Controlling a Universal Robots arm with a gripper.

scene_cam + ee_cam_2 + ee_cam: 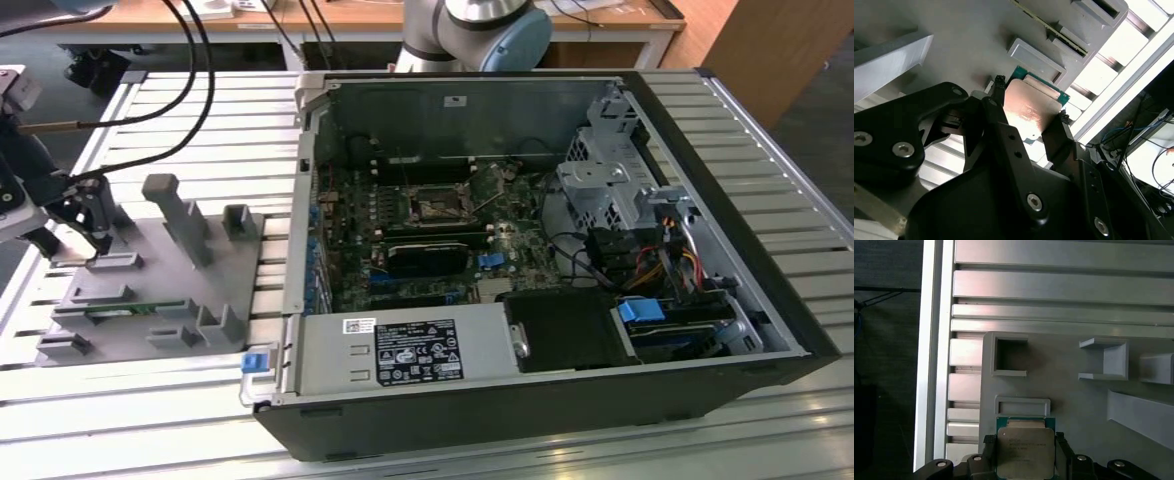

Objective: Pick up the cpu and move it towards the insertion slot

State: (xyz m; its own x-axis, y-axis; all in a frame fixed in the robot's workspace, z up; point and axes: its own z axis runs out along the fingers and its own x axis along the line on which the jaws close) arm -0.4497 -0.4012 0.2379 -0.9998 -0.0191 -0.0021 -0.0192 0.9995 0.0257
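1. Your cpu (pixel 1025 455) sat lid up between the fingers of the pincer (pixel 1025 441), which pinched it by opposite edges, likely to keep it level, just above the grey fixture (pixel 1079 405).
2. The insertion slot (pixel 437 207) lay well apart, inside the computer case (pixel 534 410); the case's side wall stood between.

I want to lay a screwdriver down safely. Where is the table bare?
Bare table slats lie between the grey fixture plate and the near edge, and at the exterior view's right of the computer case. Crowded: inside the case, and over the plate, where the gripper holds the cpu.
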